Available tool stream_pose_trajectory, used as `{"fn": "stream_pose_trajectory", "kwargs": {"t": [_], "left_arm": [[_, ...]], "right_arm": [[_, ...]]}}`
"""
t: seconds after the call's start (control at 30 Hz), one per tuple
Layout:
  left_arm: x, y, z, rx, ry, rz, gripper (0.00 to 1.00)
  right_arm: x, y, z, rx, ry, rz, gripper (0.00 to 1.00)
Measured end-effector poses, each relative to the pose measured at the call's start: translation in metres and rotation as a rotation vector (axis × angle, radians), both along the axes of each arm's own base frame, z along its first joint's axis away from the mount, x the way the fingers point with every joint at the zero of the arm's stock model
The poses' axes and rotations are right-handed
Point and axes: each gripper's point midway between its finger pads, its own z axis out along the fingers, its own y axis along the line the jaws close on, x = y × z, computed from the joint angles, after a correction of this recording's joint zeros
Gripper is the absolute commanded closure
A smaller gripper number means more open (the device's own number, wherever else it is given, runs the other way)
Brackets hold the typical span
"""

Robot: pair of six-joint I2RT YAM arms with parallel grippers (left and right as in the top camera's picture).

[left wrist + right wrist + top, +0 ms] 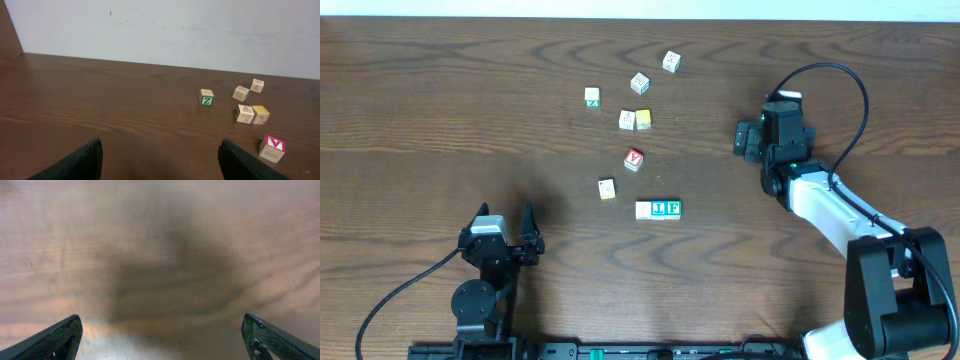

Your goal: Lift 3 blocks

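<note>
Blocks (658,209): three wooden cubes in row, prob touching

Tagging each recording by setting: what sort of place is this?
Probably a robotics lab bench: a bare wooden table, a plain white wall behind it, and two cabled robot arms.

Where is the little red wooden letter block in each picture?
Overhead: the small red wooden letter block sits mid-table, just below the yellow-faced wooden block.
Left wrist: lower right corner, below the yellow-faced wooden block.
Right wrist: not in it.
Shared landmark: the yellow-faced wooden block, in the overhead and left wrist views.
</note>
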Motion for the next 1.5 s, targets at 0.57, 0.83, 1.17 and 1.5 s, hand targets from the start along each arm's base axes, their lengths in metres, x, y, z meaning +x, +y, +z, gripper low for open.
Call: {"fn": "stream_pose_trajectory", "kwargs": {"t": [0.57, 0.83, 1.17, 1.5], "left_arm": [[0.000, -0.001, 0.000, 0.000, -0.001, -0.003, 0.26], [0.000, -0.001, 0.001, 0.000, -0.001, -0.004, 0.26], [0.000, -0.001, 0.001, -0.001, -0.001, -0.006, 0.26], [0.000, -0.001, 0.001, -0.001, -0.001, -0.006, 0.25]], "right_arm": [[-0.154, 0.011, 0.261, 0.128, -0.562, 0.194, 0.01], [-0.222, -0.039, 0.317, 0.090, -1.090, 0.111, 0.01], [-0.193, -0.027, 0.194, 0.123, -1.008, 0.186, 0.01], [-0.178, -0.029, 0.091, 0.148, -0.734, 0.155, 0.01]]}}
